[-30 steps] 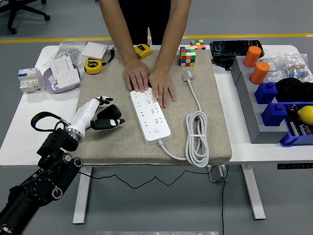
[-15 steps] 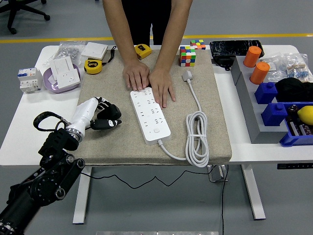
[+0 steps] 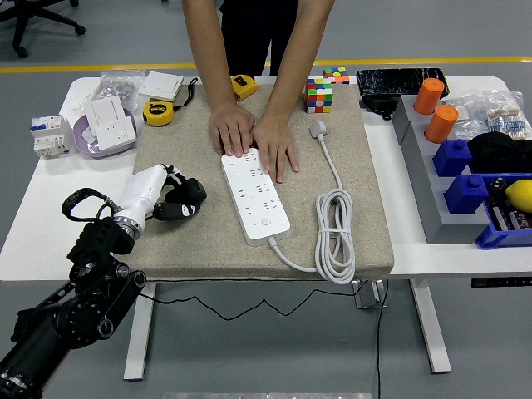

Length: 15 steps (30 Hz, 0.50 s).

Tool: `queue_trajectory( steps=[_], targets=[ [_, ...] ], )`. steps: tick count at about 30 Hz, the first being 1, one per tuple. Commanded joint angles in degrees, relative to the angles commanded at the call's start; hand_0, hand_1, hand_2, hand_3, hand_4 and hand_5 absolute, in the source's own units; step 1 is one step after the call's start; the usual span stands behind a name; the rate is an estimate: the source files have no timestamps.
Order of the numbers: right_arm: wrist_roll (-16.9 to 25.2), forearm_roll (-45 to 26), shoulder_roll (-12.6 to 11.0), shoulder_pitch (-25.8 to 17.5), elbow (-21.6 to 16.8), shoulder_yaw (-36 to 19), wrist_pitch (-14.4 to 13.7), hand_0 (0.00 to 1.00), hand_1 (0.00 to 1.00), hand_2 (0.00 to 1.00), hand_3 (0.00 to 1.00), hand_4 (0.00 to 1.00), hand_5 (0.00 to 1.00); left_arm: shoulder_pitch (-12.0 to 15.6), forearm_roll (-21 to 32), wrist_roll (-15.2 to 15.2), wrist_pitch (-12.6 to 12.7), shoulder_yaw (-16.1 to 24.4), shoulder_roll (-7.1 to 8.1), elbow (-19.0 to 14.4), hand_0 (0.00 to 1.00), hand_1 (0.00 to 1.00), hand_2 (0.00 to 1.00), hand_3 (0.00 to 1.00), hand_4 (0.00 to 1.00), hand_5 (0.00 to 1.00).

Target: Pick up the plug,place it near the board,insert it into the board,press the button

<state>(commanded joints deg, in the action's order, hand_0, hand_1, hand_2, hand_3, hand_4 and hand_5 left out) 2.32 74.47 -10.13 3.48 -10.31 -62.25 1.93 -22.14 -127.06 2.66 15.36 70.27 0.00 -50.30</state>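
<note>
The white power strip (image 3: 255,196) lies lengthwise on the beige mat (image 3: 199,241). Its button (image 3: 265,222) is near the near end. A person at the far side presses both hands (image 3: 253,137) flat on the strip's far end. The grey plug (image 3: 318,129) lies on the mat to the right of those hands, and its white cable runs down into a coil (image 3: 337,237). My left hand (image 3: 181,200) rests on the mat left of the strip, a short gap away, black fingers curled in and holding nothing. The plug is far from it, across the strip.
Two tape measures (image 3: 158,112), a purple bowl with sockets (image 3: 104,129) and a breaker (image 3: 48,135) sit at the back left. A cube puzzle (image 3: 319,94) stands behind the plug. A grey tray (image 3: 416,179), blue bins and orange cylinders (image 3: 440,123) fill the right side.
My left hand's fingers have curled in from an outstretched pose, and the hand has drawn back slightly to the left. The person's hands stay on the strip.
</note>
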Motion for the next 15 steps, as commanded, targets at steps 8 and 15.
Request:
queue_trajectory(
  steps=[8,15],
  targets=[
    [0.0,-0.1,-0.1,0.0,0.0,0.2,0.0,0.952,0.897,0.845,0.847,0.998,0.951,-0.3,-0.1,-0.3,0.5,0.0,0.00,0.6,0.553,0.559,0.511,0.513,0.764,0.244],
    [0.0,-0.1,-0.1,0.0,0.0,0.2,0.0,0.951,0.897,0.845,0.847,0.998,0.951,-0.5,-0.2,-0.4,0.5,0.0,0.00,0.6,0.495,0.497,0.458,0.477,0.648,0.238]
  ],
)
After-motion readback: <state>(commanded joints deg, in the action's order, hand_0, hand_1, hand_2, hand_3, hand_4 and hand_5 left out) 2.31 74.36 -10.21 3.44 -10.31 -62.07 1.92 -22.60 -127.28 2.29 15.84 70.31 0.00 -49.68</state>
